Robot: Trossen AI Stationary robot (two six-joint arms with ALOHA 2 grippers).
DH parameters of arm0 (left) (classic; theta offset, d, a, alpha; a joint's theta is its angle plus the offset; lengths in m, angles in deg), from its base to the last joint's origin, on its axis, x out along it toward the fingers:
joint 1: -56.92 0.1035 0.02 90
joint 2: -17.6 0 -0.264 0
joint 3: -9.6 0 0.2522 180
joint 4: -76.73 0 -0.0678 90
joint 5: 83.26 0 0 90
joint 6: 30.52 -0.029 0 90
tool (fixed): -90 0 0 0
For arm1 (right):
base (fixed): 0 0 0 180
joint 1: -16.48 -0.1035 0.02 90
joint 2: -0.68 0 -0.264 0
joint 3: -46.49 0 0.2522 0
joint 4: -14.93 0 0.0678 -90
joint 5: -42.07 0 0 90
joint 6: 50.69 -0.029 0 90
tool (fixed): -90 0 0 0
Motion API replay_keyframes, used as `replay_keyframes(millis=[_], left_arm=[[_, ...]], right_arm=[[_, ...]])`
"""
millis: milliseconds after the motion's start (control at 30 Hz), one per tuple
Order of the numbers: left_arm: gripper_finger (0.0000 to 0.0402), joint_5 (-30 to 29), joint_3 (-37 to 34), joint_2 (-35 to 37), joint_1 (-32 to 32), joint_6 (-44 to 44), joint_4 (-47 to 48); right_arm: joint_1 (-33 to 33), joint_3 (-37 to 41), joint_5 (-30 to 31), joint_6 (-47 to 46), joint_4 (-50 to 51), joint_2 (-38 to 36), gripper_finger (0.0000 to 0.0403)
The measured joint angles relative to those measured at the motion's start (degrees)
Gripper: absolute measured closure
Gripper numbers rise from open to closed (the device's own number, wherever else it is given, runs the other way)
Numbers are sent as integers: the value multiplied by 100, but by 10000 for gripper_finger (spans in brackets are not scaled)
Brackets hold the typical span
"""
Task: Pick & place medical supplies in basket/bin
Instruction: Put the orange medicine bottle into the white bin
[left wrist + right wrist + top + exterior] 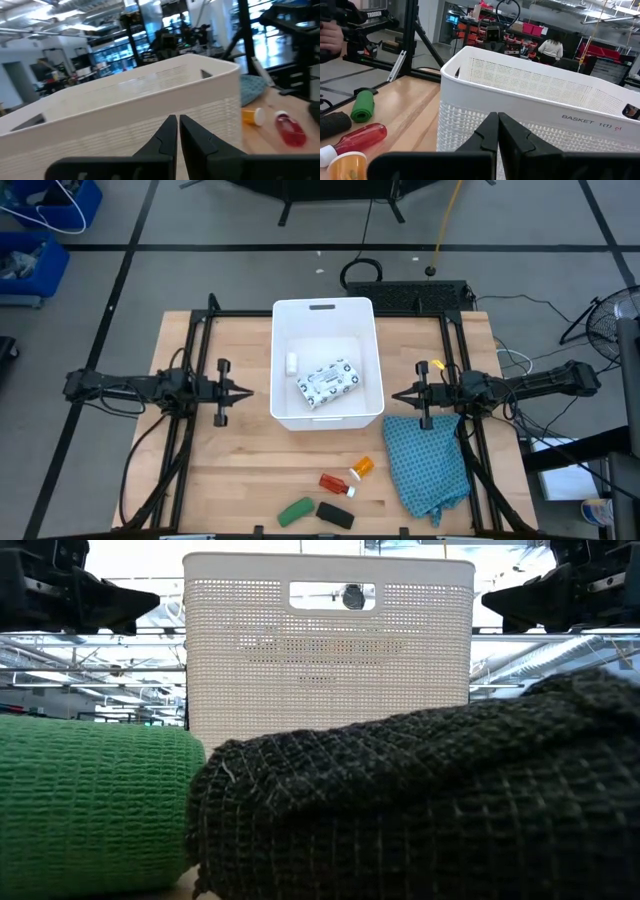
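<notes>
The white tub [327,310] stands mid-table, holding the white printed packet [328,383] and a small white cylinder [292,363]. Near the table's front edge lie the orange vial [361,467], the red tube with white cap [336,483], the green oblong [295,511] and the black oblong [336,515]; the last two fill the low view [95,802] [420,810]. My left gripper [247,391] hovers shut left of the tub, pointing at its wall [178,120]. My right gripper [392,397] hovers shut right of the tub [497,117]. Neither holds anything.
A teal checked cloth [428,463] lies on the table's right front part, under the right arm. Black frame rails [195,350] run along both sides of the table. Bare wood [240,470] lies between the tub and the items at the front.
</notes>
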Motion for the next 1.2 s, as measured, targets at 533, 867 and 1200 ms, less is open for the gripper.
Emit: replay_keyframes(millis=[533, 867, 1200], left_arm=[[376, -394, 0, 0, 0, 107, 22], [376, -390, 0, 0, 0, 261, 82], [376, -384, 0, 0, 0, 389, 113]], right_arm=[[-1105, -2623, -464, 167, 1656, 1302, 403], [-2301, -4430, 784, 283, 2853, 3633, 383], [-2601, -5567, 1195, -464, 3597, 5455, 258]])
